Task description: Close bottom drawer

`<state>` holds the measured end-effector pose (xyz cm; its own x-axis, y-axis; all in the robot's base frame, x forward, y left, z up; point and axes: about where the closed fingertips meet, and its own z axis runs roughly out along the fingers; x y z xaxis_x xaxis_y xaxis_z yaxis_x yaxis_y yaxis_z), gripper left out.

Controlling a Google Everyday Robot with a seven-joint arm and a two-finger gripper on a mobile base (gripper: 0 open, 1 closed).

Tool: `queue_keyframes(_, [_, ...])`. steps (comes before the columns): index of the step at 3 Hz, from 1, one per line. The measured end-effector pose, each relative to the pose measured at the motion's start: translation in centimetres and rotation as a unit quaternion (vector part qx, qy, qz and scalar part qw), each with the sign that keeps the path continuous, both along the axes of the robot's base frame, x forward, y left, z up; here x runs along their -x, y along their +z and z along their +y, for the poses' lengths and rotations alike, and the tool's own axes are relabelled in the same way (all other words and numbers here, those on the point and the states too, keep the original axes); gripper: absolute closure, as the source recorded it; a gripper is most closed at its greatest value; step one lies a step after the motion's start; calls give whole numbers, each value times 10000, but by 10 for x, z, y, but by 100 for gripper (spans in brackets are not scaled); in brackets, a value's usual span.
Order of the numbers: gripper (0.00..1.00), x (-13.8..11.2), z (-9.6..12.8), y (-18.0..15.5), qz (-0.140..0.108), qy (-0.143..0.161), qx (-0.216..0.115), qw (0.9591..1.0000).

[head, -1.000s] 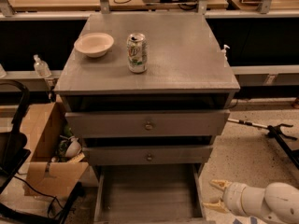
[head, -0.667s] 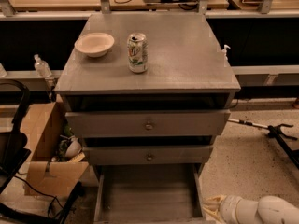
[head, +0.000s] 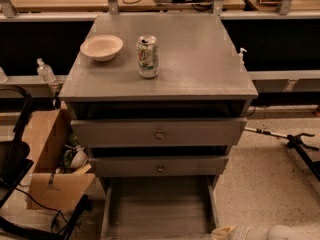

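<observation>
We see the bottom drawer (head: 159,204) pulled out under the cabinet (head: 200,64), plank floor showing, its front cut off at the bottom of the view. The gripper (head: 224,232) is low, by the drawer's right side and mostly cut off. It is shut, but we cannot tell whether it touches anything. A bowl (head: 101,47) and a can (head: 148,56) stand on top.

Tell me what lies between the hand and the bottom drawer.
Nothing: in the camera view the hand, at the bottom edge of the picture, sits just beside the right wall of the open bottom drawer.
</observation>
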<state>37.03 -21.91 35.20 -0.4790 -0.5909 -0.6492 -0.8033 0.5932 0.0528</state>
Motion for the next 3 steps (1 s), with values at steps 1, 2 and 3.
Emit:
queue_keyframes(1, [100,0,0,-5,45,-8,-61,10000])
queue_keyframes(2, [100,8,-20,-44,71,-73,-198,9998])
queue_keyframes(3, [100,21,-27,-104,171,-166,-487,9985])
